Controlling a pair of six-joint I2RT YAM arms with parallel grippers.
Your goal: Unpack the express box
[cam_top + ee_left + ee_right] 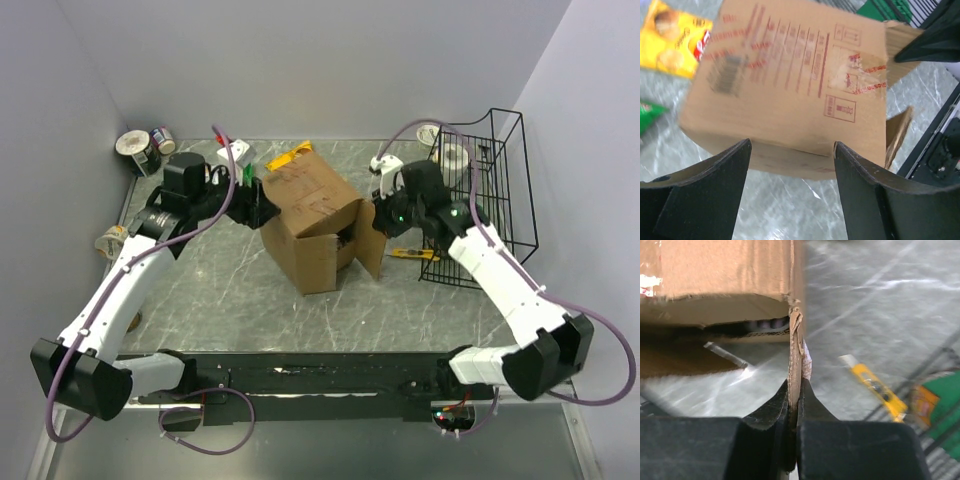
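Express box (310, 215): brown corrugated carton, set near the middle of the grey marbled table (230, 300), turned so that its opening faces my near right. The upper face carries red printed lines, boxed symbols and a blurred dark barcode patch. A strip of clear tape crosses part of the print. The flaps at the opening stand spread, and the right-hand flap (372, 243) swings outward, upright on its lower edge. Its free edge is frayed.

My right gripper (796, 390): fingers pressed together on the free edge of that flap, cardboard pinched between them. A scrap of white tape clings to the edge just above the pinch.

My left gripper (791, 145): fingers spread wide at the carton's far-left side, with the lower edge of the box showing between them. Whether either finger touches the cardboard, I cannot tell.

Contents of the box: the interior is dark. Shapes show inside the mouth, but none can be identified.

Black wire basket (500, 190): stands at the right of the table, just beside my right arm. White tape rolls (455, 157) sit at its far end. A green packet (940, 400) shows behind its wires in the right wrist view.

A yellow utility knife (415, 253) lies on the table between box and basket. A yellow snack packet (290, 155) lies just behind the box.
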